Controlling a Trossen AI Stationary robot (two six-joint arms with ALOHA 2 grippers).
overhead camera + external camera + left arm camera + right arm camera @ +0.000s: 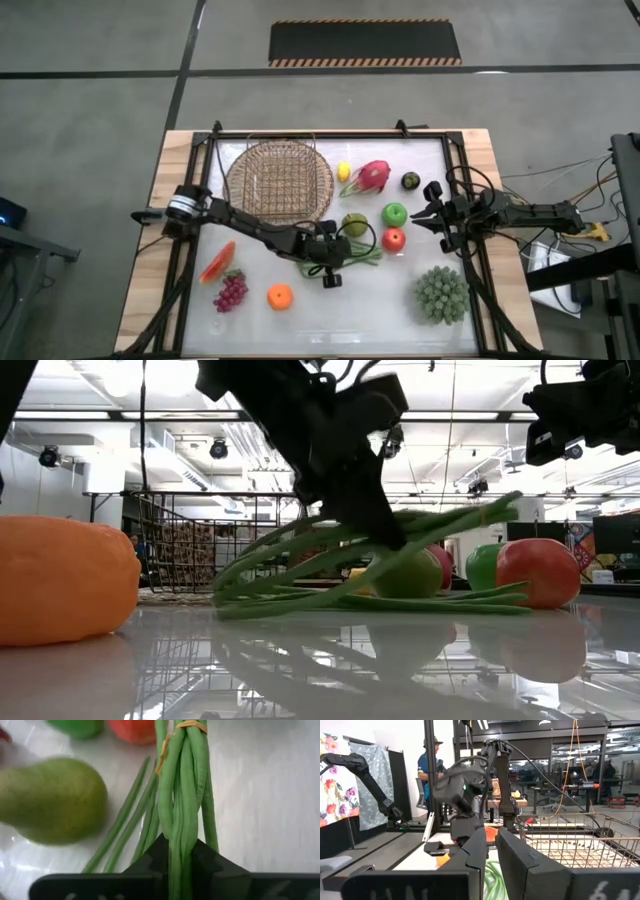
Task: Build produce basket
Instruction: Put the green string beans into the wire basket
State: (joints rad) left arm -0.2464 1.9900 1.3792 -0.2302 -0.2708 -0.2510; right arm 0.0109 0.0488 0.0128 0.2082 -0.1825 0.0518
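Note:
The round woven basket (pixel 280 180) sits at the table's far left. My left gripper (pixel 333 260) is near the table's middle, shut on the bundle of green beans (pixel 362 256), just in front of the pear (pixel 353 224). The green apple (pixel 395 213) and red apple (pixel 393 238) stand right of the pear. The lemon (pixel 343 170) and pink dragon fruit (pixel 372 177) lie beside the basket. The orange (pixel 280 296) and grapes (pixel 230 292) are at the near left. My right gripper (pixel 422 216) hovers right of the apples, its fingers a narrow gap apart. My left gripper pinches the bean bundle (pixel 180 835) between its two fingers, below the yellow band (pixel 172 735) that ties it. The fingers (pixel 375 510) come slanting down from above. The bundle sits tilted: one end (pixel 500 505) is raised, and the other ends (pixel 235 598) rest on the table.
A large spiky green cluster (pixel 441 293) stands at the near right. A red slice (pixel 217 262) lies above the grapes, and a small dark fruit (pixel 410 180) sits right of the dragon fruit. A black frame (pixel 330 133) rims the table. A person (pixel 429 765) stands beyond it.

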